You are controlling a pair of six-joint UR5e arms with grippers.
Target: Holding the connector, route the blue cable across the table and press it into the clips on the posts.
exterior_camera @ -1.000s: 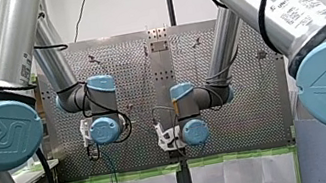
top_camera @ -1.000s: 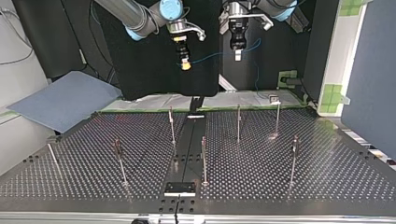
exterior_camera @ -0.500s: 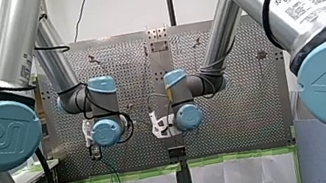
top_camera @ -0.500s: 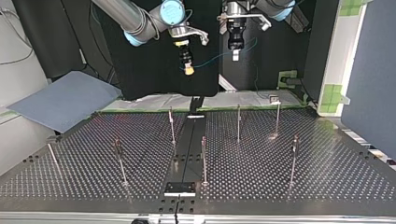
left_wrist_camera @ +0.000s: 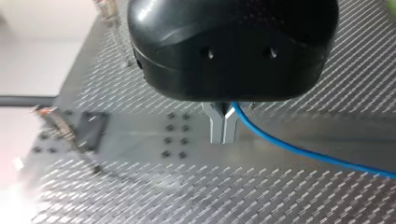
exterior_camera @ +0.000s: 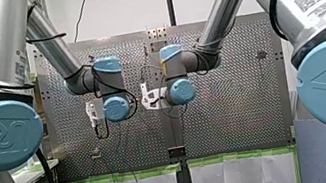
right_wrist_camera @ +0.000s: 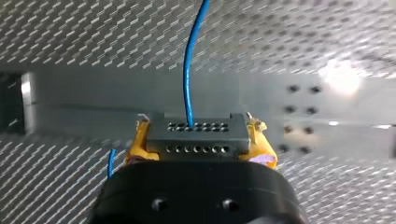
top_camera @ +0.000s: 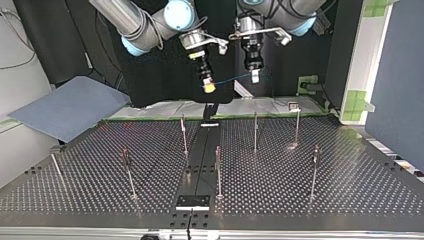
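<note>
**Left gripper.** In the left wrist view, my left gripper (left_wrist_camera: 224, 134) has its metal fingers (left_wrist_camera: 217, 127) pressed together with no gap showing. The blue cable (left_wrist_camera: 299, 150) comes out from between them near their roots and runs off to one side over the perforated table (left_wrist_camera: 289, 200).

**Right gripper.** In the right wrist view, my right gripper (right_wrist_camera: 198, 123) is clamped on the grey connector (right_wrist_camera: 196, 141). One yellow pad (right_wrist_camera: 139, 140) sits against each end of the block. Two rows of small holes face away from the jaws. The blue cable leaves the upper row and leads straight ahead of the fingers.

**Between the grippers.** In the top view, both grippers hang side by side above the table's far edge. A short span of cable runs from jaw to jaw.

**Table.** The thin posts (top_camera: 184, 134) stand upright, below the jaws and well apart from them. The cable touches none of them.
</note>
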